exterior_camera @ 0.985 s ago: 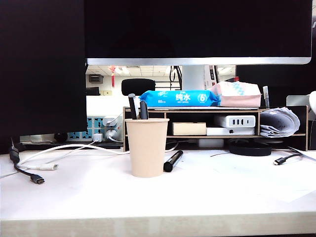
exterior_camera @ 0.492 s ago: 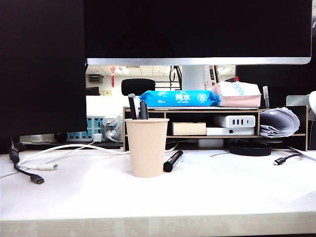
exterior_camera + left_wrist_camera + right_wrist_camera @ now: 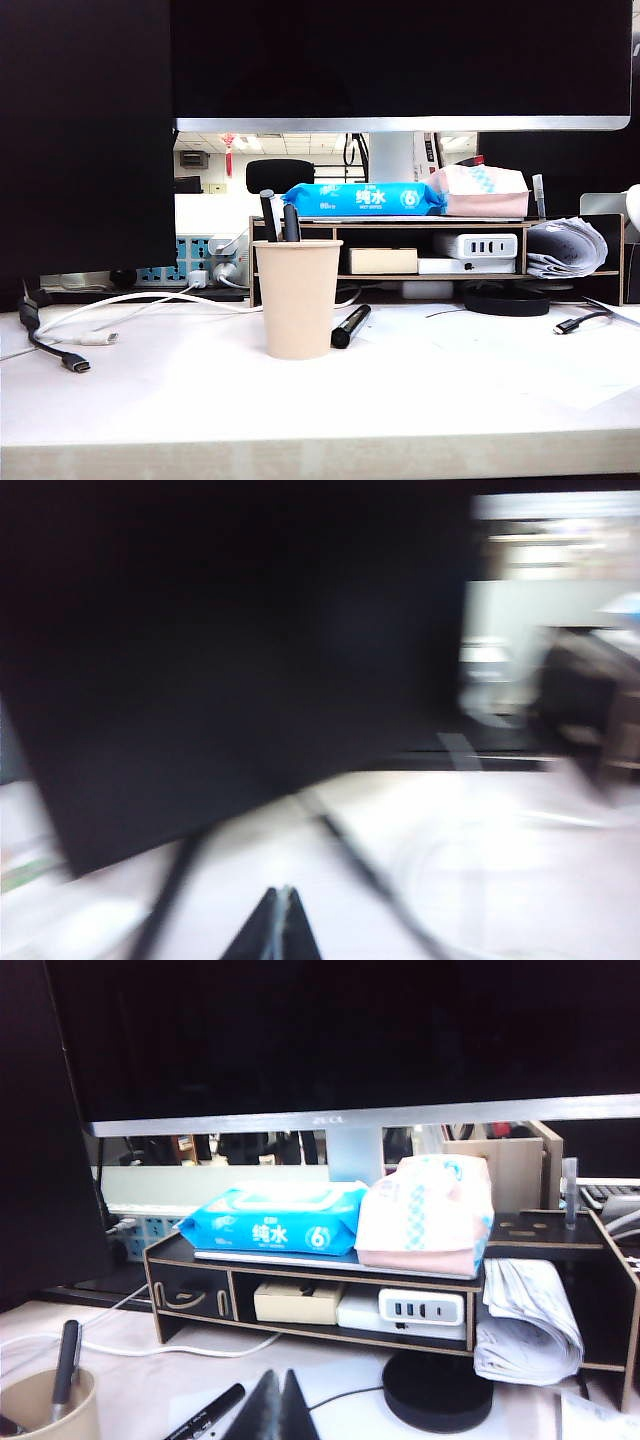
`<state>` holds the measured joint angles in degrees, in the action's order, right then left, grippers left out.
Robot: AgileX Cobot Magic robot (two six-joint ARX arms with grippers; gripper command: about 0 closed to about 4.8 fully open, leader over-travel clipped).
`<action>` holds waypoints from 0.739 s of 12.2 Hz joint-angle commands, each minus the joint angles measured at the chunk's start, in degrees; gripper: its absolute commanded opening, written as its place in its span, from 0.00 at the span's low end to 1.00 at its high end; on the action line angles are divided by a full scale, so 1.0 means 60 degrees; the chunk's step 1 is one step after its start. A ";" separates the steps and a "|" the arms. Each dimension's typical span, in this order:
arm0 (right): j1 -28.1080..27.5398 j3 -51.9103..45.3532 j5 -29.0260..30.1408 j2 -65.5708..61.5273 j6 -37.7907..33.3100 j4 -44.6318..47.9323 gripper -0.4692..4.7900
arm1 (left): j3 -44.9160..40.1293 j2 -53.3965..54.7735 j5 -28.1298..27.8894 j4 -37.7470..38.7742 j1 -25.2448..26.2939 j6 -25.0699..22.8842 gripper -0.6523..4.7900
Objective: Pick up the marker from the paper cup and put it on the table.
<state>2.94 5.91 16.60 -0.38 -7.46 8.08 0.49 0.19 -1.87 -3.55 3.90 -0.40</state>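
The beige paper cup stands upright on the white table, with two dark pens sticking out of it. The black marker lies flat on the table just right of the cup, touching nothing else. Neither arm shows in the exterior view. In the right wrist view my right gripper is shut and empty, hovering above the table near the lying marker and the cup. The left wrist view is blurred. It shows my left gripper shut with nothing in it, over the white table before a dark screen.
Behind the cup a wooden shelf carries a blue wipes pack and a pink tissue pack under a big monitor. Loose cables lie at the left. A black round base and a cable plug sit at the right.
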 commanded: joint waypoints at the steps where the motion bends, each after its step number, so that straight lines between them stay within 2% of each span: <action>1: 0.0029 -0.0266 0.0007 0.0036 -0.0007 0.0131 0.08 | 0.0007 0.0000 -0.0579 0.0299 0.0007 -0.0051 0.11; 9: 0.0029 -0.0911 0.0007 0.0036 -0.0007 -0.0379 0.08 | 0.0007 0.0000 -0.0561 0.0299 0.0007 -0.0040 0.11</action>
<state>3.01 0.67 16.62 -0.19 -7.46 5.19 0.49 0.21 -5.17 -1.30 3.90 -0.43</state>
